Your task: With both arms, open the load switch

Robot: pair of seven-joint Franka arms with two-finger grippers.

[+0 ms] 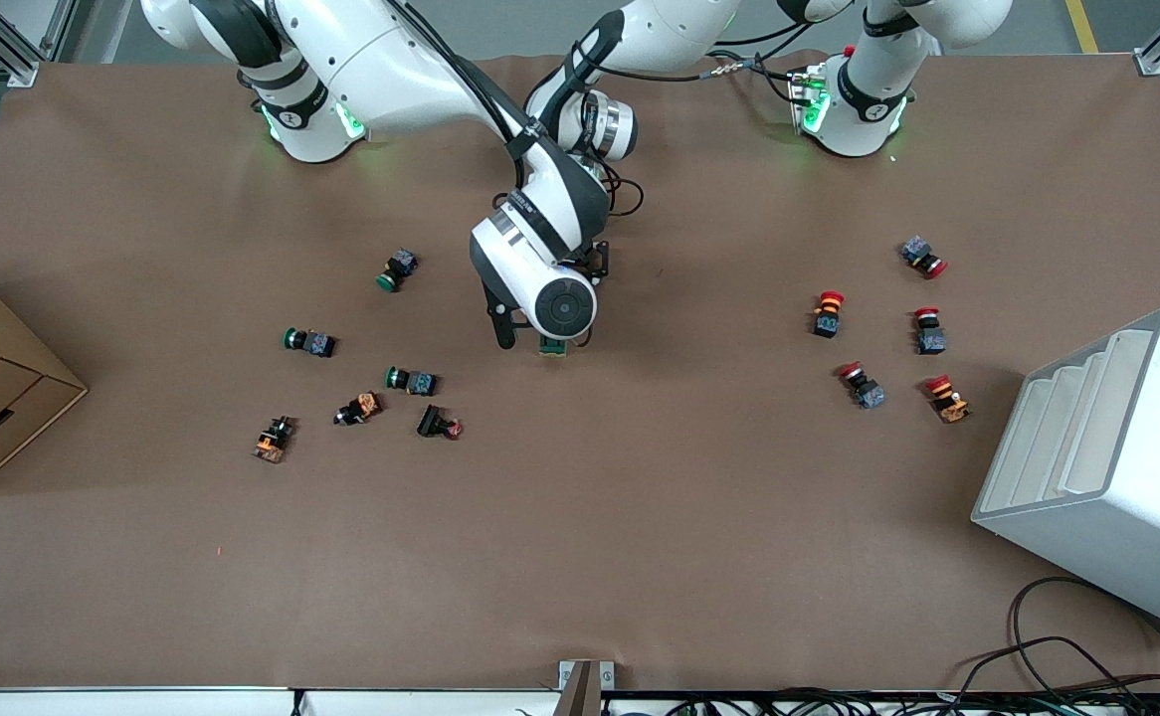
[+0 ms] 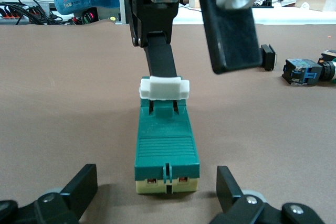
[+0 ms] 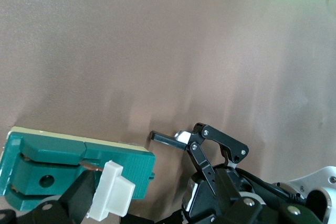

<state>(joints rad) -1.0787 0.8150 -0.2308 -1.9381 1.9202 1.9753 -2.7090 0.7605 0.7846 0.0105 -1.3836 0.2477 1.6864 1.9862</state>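
The left gripper (image 2: pixel 157 192) sits low at the table with its fingers (image 2: pixel 81 184) spread apart on either side of the load switch (image 2: pixel 166 148), touching neither flank. The right gripper (image 2: pixel 202 40) stands over the switch's toggle end, its fingers apart, one finger (image 2: pixel 163 61) down against the white toggle (image 2: pixel 164 88). The switch lies flat on the brown table (image 1: pixel 640 517) near its middle, under the right arm's wrist (image 1: pixel 550 288), between scattered green-capped buttons (image 1: pixel 411 380) and red-capped buttons (image 1: pixel 827 311)
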